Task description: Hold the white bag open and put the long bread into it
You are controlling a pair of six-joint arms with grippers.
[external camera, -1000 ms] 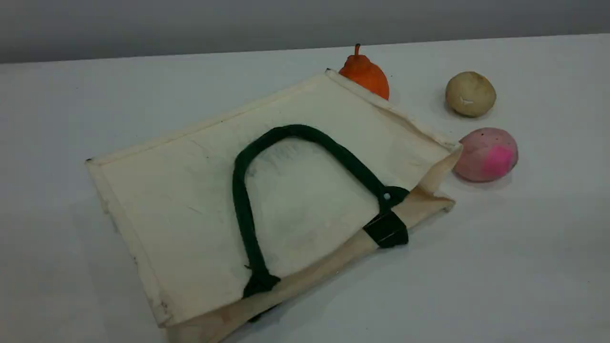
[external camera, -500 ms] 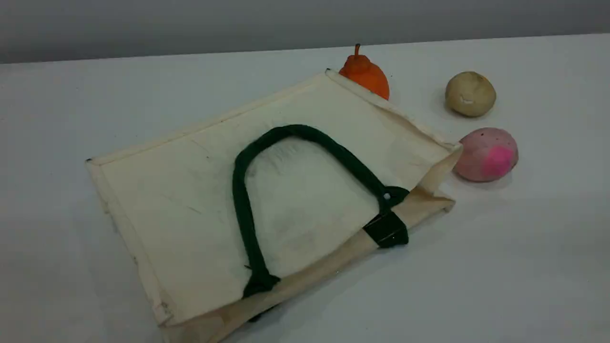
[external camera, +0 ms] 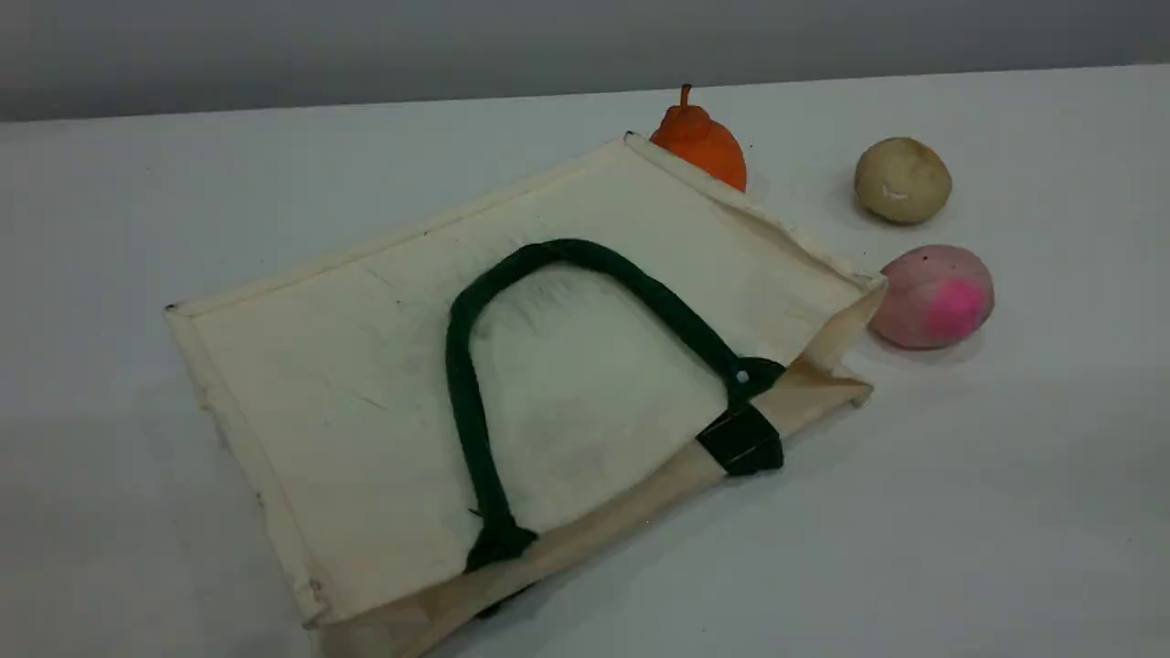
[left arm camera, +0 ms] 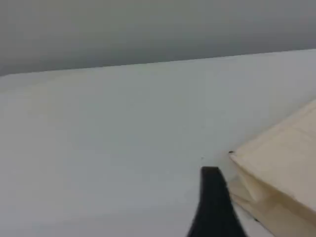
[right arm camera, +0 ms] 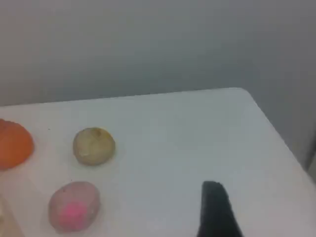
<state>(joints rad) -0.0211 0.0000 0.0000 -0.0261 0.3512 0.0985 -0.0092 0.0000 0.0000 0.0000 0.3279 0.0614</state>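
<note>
The white bag lies flat on the table, its dark green rope handle folded over the top panel and its mouth toward the near right. An orange fruit lies behind the bag's far corner, partly hidden by it; it also shows at the left edge of the right wrist view. Neither arm appears in the scene view. One dark fingertip of my left gripper hangs beside a bag corner. The right gripper's fingertip hangs over bare table right of the food. Nothing is between the fingers of either gripper.
A round beige bun and a pink-spotted bun sit right of the bag, the pink one close to its mouth corner. The table's right edge and corner show in the right wrist view.
</note>
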